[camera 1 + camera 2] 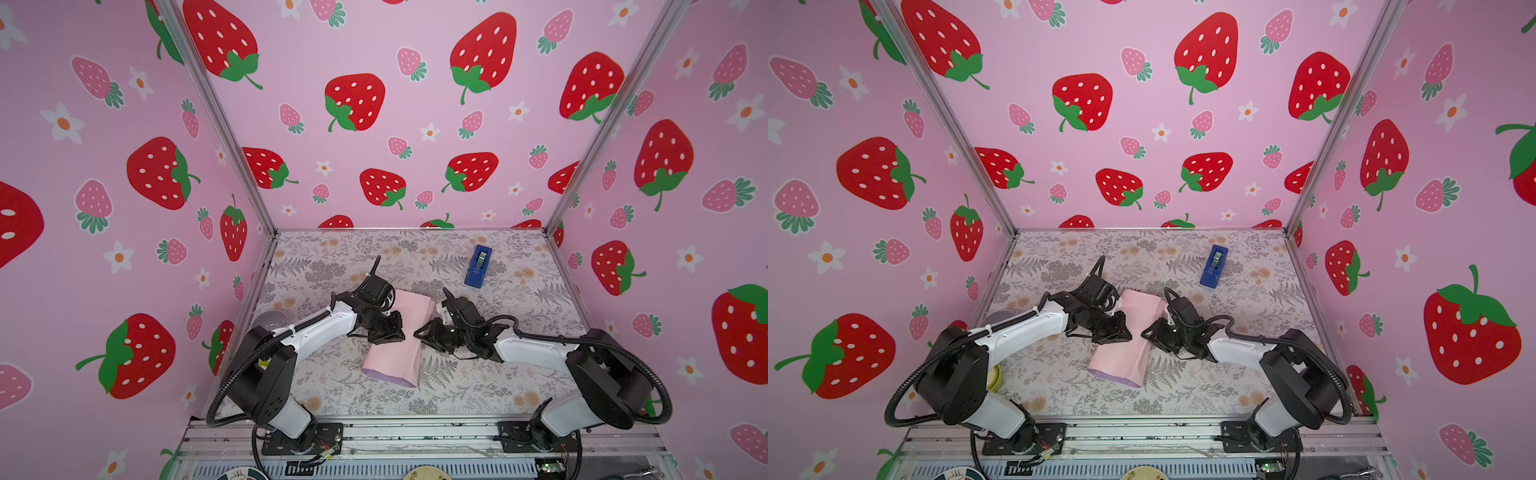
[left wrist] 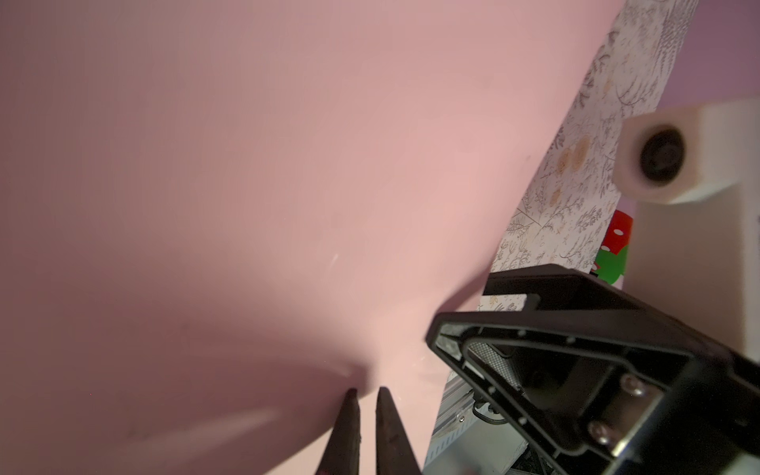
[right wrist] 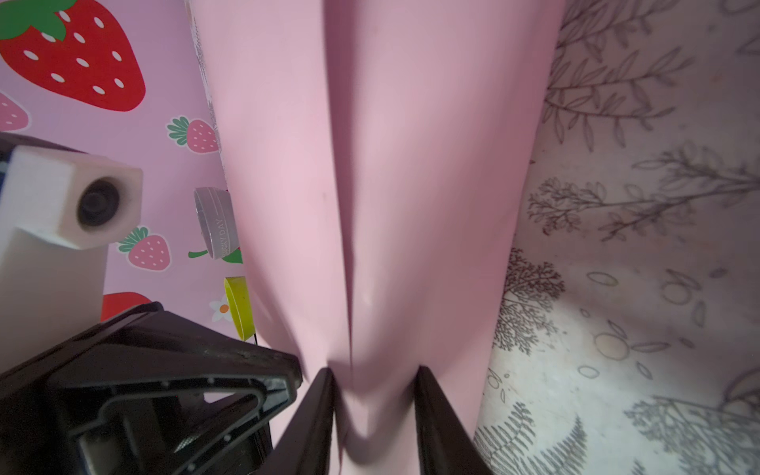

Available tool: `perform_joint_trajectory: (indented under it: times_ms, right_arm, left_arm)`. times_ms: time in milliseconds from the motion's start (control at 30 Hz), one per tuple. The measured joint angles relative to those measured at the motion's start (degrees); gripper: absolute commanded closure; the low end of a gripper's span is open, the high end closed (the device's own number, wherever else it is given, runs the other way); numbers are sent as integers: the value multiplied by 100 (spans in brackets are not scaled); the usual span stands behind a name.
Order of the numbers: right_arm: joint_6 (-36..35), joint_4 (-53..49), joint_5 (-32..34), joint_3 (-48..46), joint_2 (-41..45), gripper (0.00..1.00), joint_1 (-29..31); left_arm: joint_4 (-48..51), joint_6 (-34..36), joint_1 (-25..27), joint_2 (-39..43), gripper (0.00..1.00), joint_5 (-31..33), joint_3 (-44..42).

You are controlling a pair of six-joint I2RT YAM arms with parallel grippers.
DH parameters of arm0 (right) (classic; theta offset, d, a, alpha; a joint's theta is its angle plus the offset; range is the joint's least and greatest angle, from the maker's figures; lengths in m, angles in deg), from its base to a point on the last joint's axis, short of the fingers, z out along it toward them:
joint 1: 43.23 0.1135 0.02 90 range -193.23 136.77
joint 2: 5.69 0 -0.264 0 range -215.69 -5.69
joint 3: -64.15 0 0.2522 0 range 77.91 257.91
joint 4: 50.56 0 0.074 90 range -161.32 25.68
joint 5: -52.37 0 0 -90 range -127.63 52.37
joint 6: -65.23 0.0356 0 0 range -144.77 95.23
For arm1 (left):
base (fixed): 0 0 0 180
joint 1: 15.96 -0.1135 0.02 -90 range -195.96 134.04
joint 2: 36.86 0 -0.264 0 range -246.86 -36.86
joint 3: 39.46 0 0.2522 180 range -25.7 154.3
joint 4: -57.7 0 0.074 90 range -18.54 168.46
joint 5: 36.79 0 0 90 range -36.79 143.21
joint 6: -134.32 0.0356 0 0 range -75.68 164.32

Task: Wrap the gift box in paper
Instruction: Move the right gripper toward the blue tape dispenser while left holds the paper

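Two flaps of the paper [image 1: 390,361] overlap pink-side-out on the table [image 1: 478,386]; right pincer [image 3: 374,370] is letting go of a wider fold, left pincer presses on the paper, likely keeping the wrap closed; box hidden, presumably inside.

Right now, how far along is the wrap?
Done: the paper is folded over into a pink tube, with the gift box out of sight, presumably inside. In hand: the left gripper presses on it mid-length and the right gripper is letting go. Left: the near end is open, lilac showing, and the blue tape dispenser sits apart at the back.
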Motion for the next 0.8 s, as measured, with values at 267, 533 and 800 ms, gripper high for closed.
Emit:
perform_joint_trajectory:
  times_ms: [267,533,800]
  right_arm:
    - [-1086,-1344,-42,977,313,57,-721]
    - [-2321,-2105,-463,1580,452,58,-2275]
    - [-3353,-2603,-1231,2645,-656,66,-3788]
  left_arm:
    - [-74,9,-15,11,87,-42,-50]
    - [-81,11,-17,13,87,-44,-55]
    - [-103,9,-17,31,88,-44,-76]
